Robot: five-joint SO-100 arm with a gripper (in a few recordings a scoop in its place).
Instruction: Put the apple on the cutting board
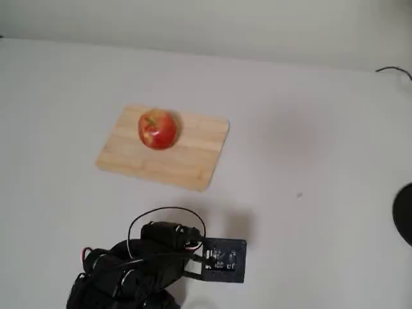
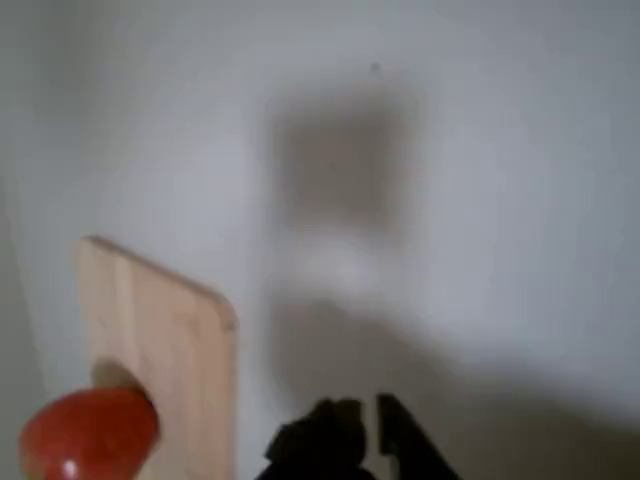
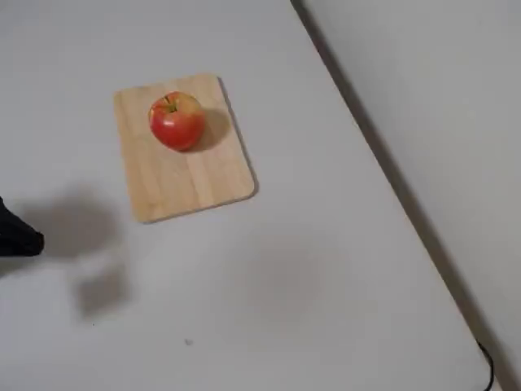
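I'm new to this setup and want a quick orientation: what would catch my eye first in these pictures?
The red apple stands out at once, sitting on the light wooden cutting board on the pale table, near the board's far edge in a fixed view. Next is the black arm low in that view, pulled back from the board, with its gripper over bare table in the wrist view.

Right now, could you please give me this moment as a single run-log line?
apple: resting on cutting board, toward one end | gripper: away from the board, holding nothing, jaws nearly together | table: white
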